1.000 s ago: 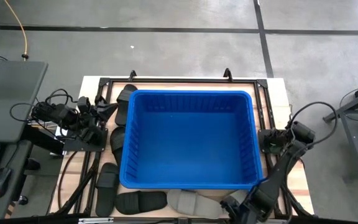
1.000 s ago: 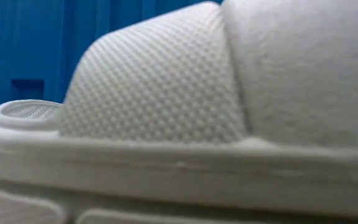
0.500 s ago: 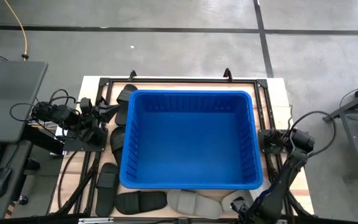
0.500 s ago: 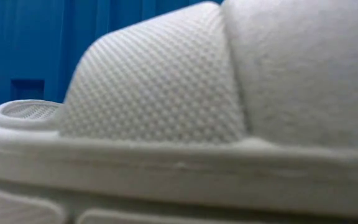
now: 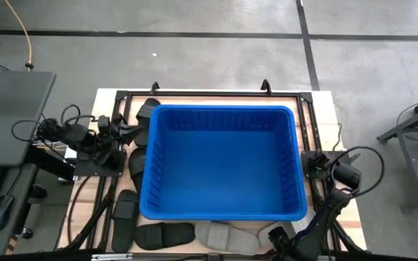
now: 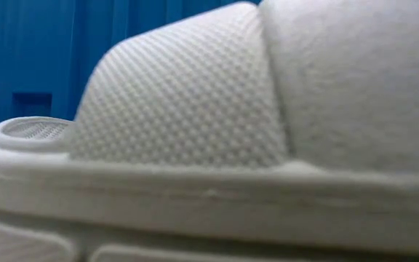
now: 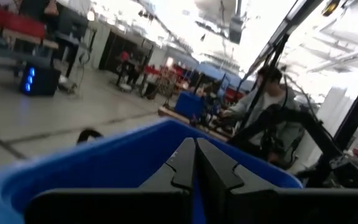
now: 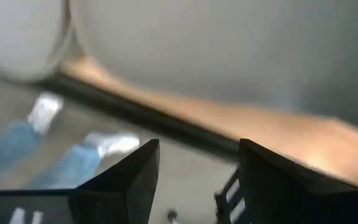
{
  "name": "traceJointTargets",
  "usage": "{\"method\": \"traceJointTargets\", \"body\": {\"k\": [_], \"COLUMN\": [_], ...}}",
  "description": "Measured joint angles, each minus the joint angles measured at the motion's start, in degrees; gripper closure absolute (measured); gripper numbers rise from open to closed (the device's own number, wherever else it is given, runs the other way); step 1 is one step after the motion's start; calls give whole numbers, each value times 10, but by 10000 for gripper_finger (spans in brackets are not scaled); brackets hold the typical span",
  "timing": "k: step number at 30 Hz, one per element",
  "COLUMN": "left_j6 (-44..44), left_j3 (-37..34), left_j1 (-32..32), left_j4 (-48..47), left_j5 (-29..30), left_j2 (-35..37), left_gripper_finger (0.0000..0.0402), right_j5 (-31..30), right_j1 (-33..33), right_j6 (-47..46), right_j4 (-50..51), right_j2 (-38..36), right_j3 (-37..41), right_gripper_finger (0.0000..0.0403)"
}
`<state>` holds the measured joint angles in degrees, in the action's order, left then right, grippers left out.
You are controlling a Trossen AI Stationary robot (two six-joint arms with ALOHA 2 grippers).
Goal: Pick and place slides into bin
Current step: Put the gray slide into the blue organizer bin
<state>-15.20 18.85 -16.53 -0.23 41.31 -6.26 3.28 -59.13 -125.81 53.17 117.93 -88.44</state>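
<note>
Low at the table's near edge, the right tool (image 8: 194, 180) gapes beside grey slides (image 5: 227, 235).

Bin (image 5: 220, 161): bright blue plastic, smooth, slightly glossy, ribbed inner walls. Light grey slide (image 6: 195, 131) beside the bin's near wall: matt rubber, strap finely dimpled, sole edge smooth. Black slides (image 5: 164, 234) left of the bin: matt, probably rubber. Table (image 5: 325, 101) under the bin: pale wood, unvarnished look; black metal frame.
</note>
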Motion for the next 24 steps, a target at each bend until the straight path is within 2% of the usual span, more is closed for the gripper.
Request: {"method": "traceJointTargets", "body": {"k": [3,8,10,13,16,19,24], "left_j6": [-43,-75,-82,-92,-103,-115,-124], "left_j3": [0,0,0,0,0,0,0], "left_j1": [0,0,0,0,0,0,0], "left_j4": [-34,-59,-59,-59,-59,-59,-65], "left_j5": [-8,-22,-30,-34,-34,-31,-29], "left_j2": [0,0,0,0,0,0,0], "left_gripper_finger": [396,396,396,396,396,396,396], "right_j5": [-31,-31,-24,25,91,124,71], "right_j1": [5,12,12,13,14,14,14], "right_j6": [-14,-8,-14,-19,-34,-61,-91], "right_j4": [-5,3,6,10,-5,-25,-22], "right_j2": [0,3,3,3,3,3,3], "right_j3": [0,0,0,0,0,0,-5], "right_gripper_finger": [213,227,228,225,213,193,147]}}
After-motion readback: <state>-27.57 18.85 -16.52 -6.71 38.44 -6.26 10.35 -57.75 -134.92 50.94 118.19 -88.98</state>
